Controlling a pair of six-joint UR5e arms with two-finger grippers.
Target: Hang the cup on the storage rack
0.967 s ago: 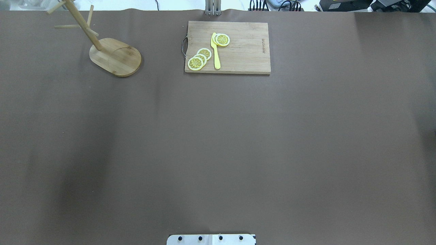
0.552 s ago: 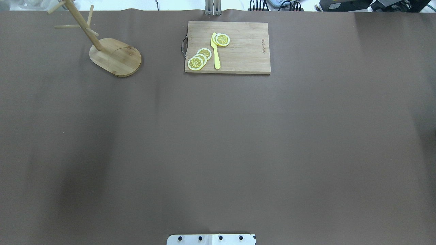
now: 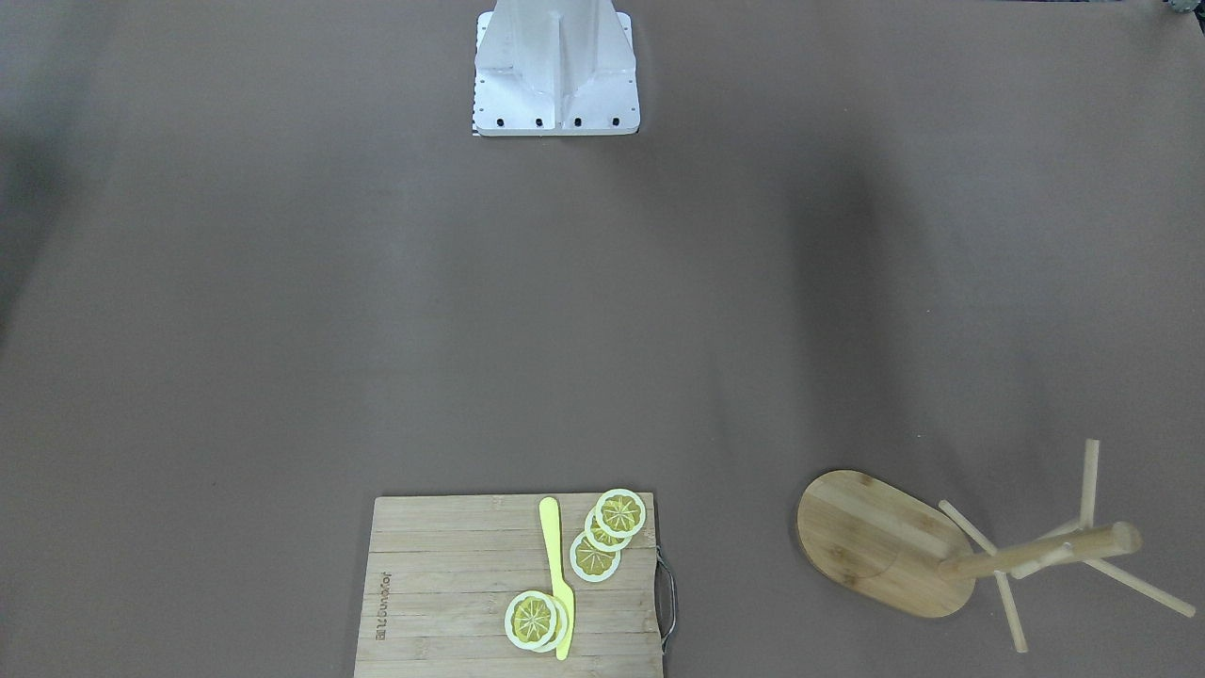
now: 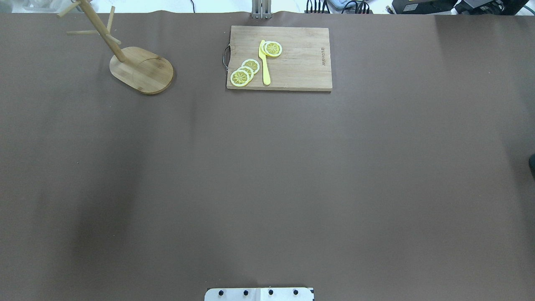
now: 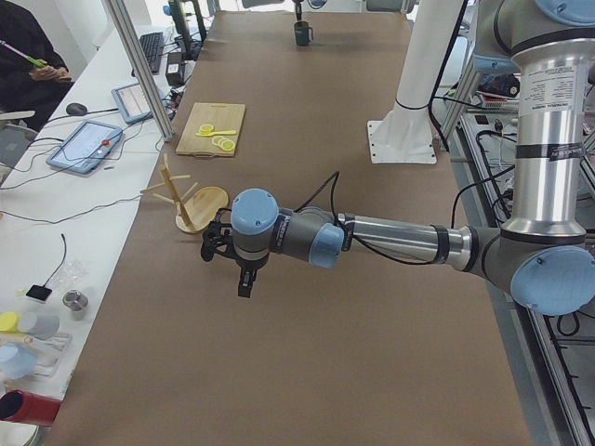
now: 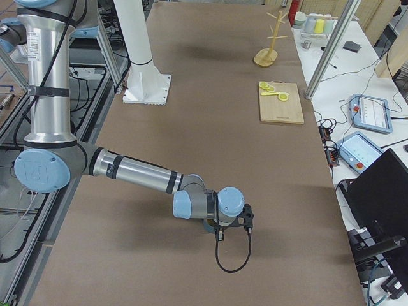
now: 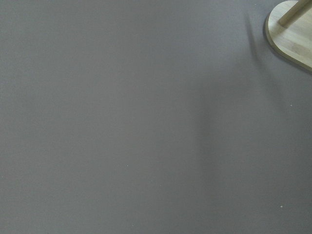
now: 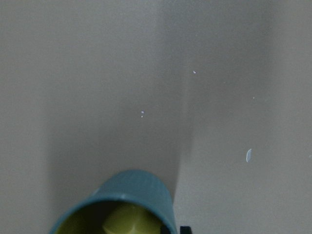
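Right gripper (image 6: 220, 234) hangs low over the table (image 4: 267, 188) at the robot's right end. Its wrist camera looks straight down into the cup (image 8: 127, 204), whose yellowish-green inside sits at the bottom edge of that view. The gripper is nearly shut, but whether it is pinching the cup I cannot tell, as only a black sliver shows beside the rim. In the left side view the cup (image 5: 303, 34) appears upright at the far end of the table, with something dark just above it.

Over the last 1 second the overhead view has changed in 1 spot only. A dark rounded edge (image 4: 533, 166) has come in at the right border, about halfway down. I judge it to belong to the right arm's work around the cup, though too little shows to name it. The storage rack (image 4: 141, 70), the cutting board (image 4: 292, 58), its lemon slices (image 4: 245, 72) and the yellow knife (image 4: 264, 62) have not shifted.

Left gripper (image 5: 244, 279) hovers above bare table near the storage rack. It is empty. Whether it is open or closed cannot be told either, but its camera catches a corner of that rack's oval base.

The task looks to be at its start. Cup and rack are well apart, towards opposite ends. The cup must cross nearly the whole table, probably by a hand-over, before its handle can meet a peg.
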